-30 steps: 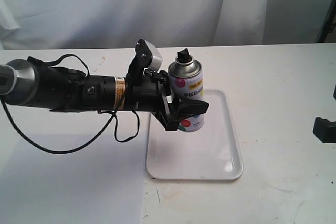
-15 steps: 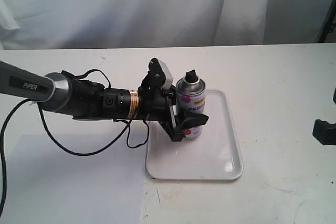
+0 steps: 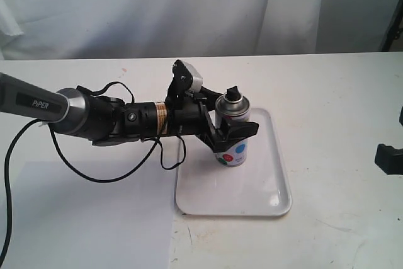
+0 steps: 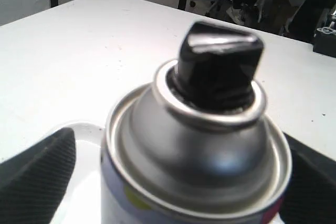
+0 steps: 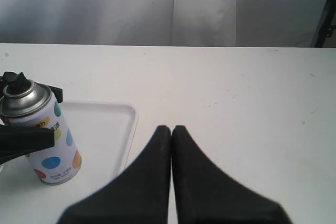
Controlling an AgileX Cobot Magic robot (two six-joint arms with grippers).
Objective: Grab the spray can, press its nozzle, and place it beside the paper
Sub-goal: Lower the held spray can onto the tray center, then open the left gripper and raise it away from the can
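The spray can (image 3: 234, 149) stands upright on the white tray (image 3: 252, 200), its black nozzle (image 3: 233, 94) on top. My left gripper (image 3: 242, 124) reaches in from the left and straddles the can just under its silver dome. In the left wrist view the can (image 4: 199, 156) and nozzle (image 4: 220, 56) fill the picture; one finger (image 4: 37, 177) stands apart from the can with tray showing between, so the jaws are open. The pale paper (image 3: 88, 225) lies at the front left, beside the tray. My right gripper (image 5: 171, 128) is shut and empty, off to the right of the can (image 5: 50, 145).
The tray's raised rim (image 5: 131, 124) surrounds the can. A black cable (image 3: 94, 177) loops from the left arm down to the table. Part of the right arm (image 3: 389, 157) shows at the right edge. A white curtain hangs behind the table.
The left gripper lowered the can onto the tray and shifted slightly right. Its jaws have widened, and the can now stands on its own.
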